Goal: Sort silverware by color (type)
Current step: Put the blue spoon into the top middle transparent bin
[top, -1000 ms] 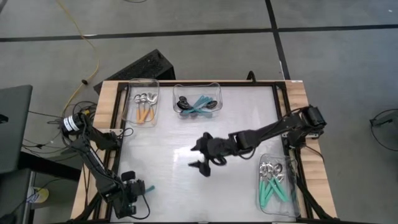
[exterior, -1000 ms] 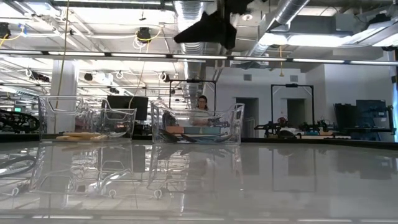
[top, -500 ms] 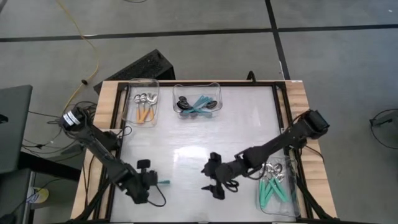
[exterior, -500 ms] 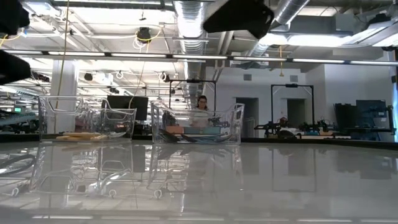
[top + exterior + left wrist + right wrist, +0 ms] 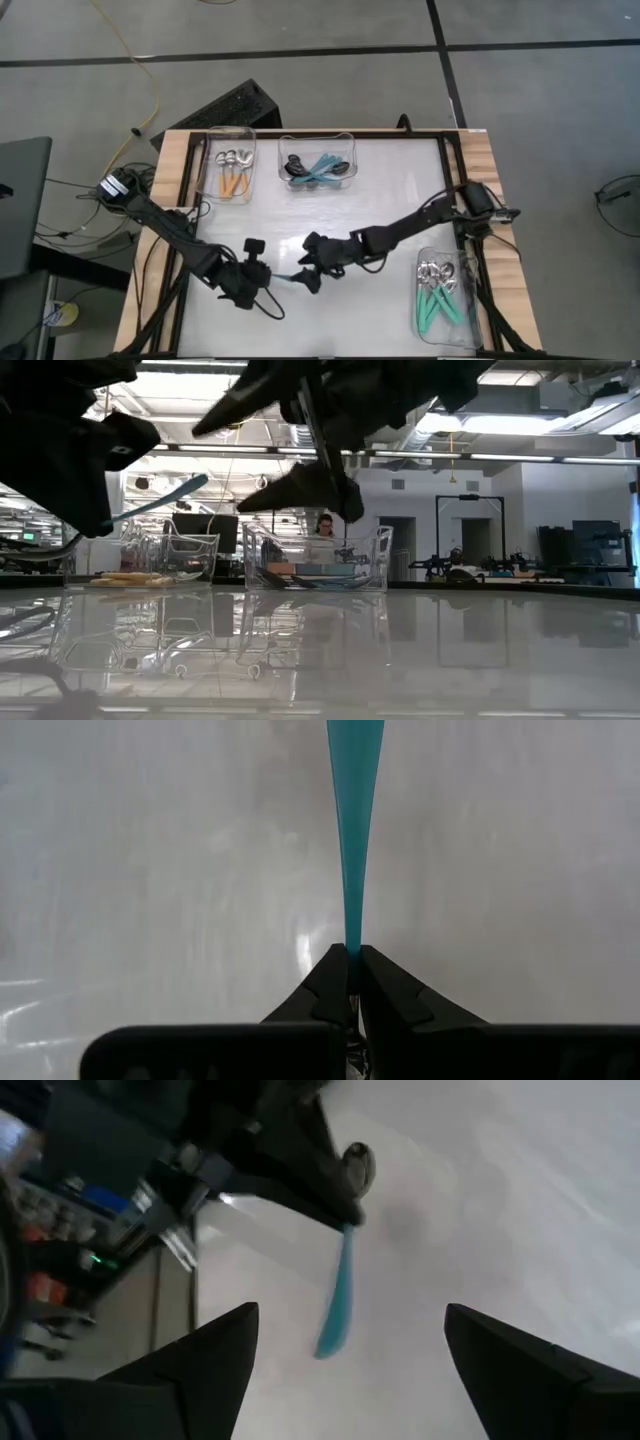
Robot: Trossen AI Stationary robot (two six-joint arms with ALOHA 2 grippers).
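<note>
Near table centre, slightly toward the front edge: left gripper (image 5: pixel 262 277) clamped on one end of a thin teal plastic-handled spoon (image 5: pixel 287 278), jaws closed to a narrow slit with the handle pinched between the fingertips (image 5: pixel 335 978). Handle projecting straight out past the jaws, tapering wider away from the grip, held clear above the table. Spoon bowl visible at the left fingertips in the right wrist view.

Right gripper (image 5: pixel 312 268) just beside the free end of the teal handle, fingers spread wide, nothing held; handle tip lying between the two open fingers (image 5: pixel 190 1370) in the right wrist view, not touching either.

Smooth, glossy pale grey tabletop (image 5: pixel 390 180), reflective, framed by light wood edges.

Clear rectangular plastic bin at the far left (image 5: pixel 229 163): shiny silver-bowled spoons with orange handles (image 5: pixel 233 182). Clear rectangular plastic bin at far centre (image 5: pixel 318 163): dark-bowled spoons with blue handles (image 5: pixel 322 166). Clear rectangular plastic bin at the right front (image 5: pixel 445 296): silver-bowled spoons with teal handles (image 5: pixel 437 304), lying roughly parallel, bowls toward the far side.

Low view: both dark arms overhead, teal handle (image 5: pixel 160 500) slanting up above the table.
</note>
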